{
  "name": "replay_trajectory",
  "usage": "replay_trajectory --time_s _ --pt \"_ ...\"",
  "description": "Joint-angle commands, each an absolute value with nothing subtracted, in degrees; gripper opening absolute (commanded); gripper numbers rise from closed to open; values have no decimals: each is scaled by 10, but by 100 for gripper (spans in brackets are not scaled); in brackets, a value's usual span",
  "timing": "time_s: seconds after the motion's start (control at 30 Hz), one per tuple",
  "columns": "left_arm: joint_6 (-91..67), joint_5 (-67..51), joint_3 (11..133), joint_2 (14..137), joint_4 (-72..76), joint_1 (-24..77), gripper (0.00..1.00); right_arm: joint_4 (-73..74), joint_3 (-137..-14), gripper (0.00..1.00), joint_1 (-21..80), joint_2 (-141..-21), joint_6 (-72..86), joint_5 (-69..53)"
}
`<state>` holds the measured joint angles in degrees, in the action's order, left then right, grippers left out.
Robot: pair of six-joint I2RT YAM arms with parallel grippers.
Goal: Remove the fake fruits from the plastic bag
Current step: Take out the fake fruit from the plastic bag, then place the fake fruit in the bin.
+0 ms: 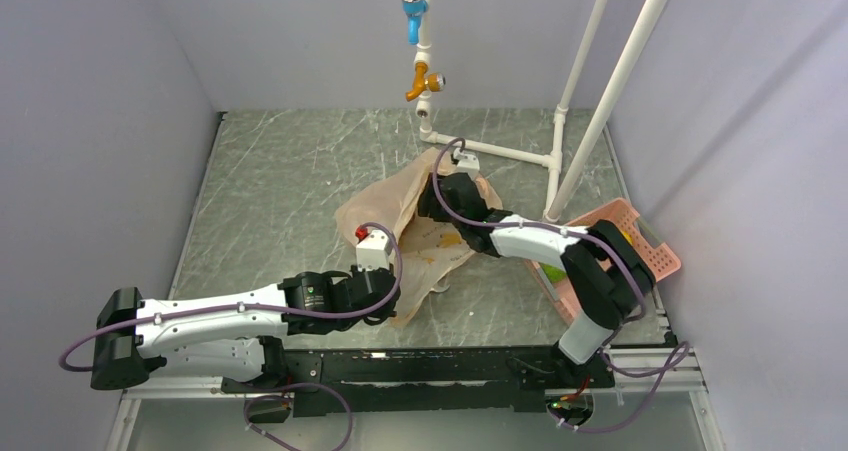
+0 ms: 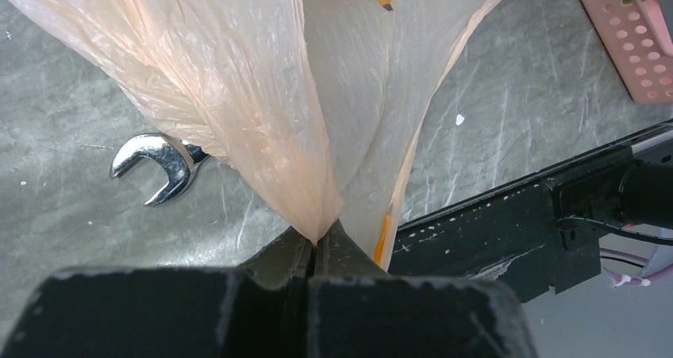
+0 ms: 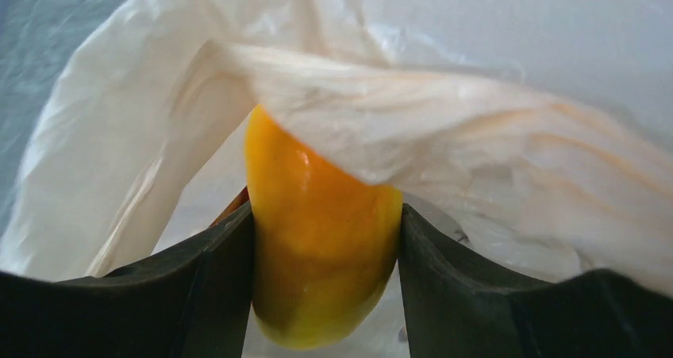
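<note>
Left end effector [image 2: 317, 245] clenched on the plastic bag [image 2: 238, 80] at the middle of the worktop [image 1: 280, 171], right end effector [image 3: 325, 239] grasping a yellow fruit [image 3: 317, 191] inside it, not yet lifted out; any others are hidden.

a: what else do you have on the grey marbled table [image 1: 290, 171]?
b: you've got a pink slotted basket [image 1: 655, 246] at the right edge, close to the wall and set at an angle.
a: and at the far side?
b: a white pipe frame [image 1: 510, 154], with one run along the table and pipes rising from it. the middle upright carries a blue valve [image 1: 413, 6] above an orange valve [image 1: 425, 79].
a: any tools?
b: your left wrist view shows a shiny open-ended wrench [image 2: 159, 163] lying flat on the table, its handle hidden.
</note>
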<state>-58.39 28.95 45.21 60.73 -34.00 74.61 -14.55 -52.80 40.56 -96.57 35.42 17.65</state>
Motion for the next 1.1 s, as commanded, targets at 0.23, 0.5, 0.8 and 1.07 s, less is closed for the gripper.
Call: replay_trajectory --time_s 0.23,0.5,0.8,1.07 --pt "-598 300 468 610 -339 749 0 -153 -401 0 426 -791 372 -76" --pt "-604 300 461 599 -347 749 0 -67 -305 0 432 -580 290 -84" --pt "-603 304 447 592 -343 748 0 26 -188 0 433 -247 298 127" --pt "-596 305 469 604 -357 749 0 115 -221 0 432 -242 345 395"
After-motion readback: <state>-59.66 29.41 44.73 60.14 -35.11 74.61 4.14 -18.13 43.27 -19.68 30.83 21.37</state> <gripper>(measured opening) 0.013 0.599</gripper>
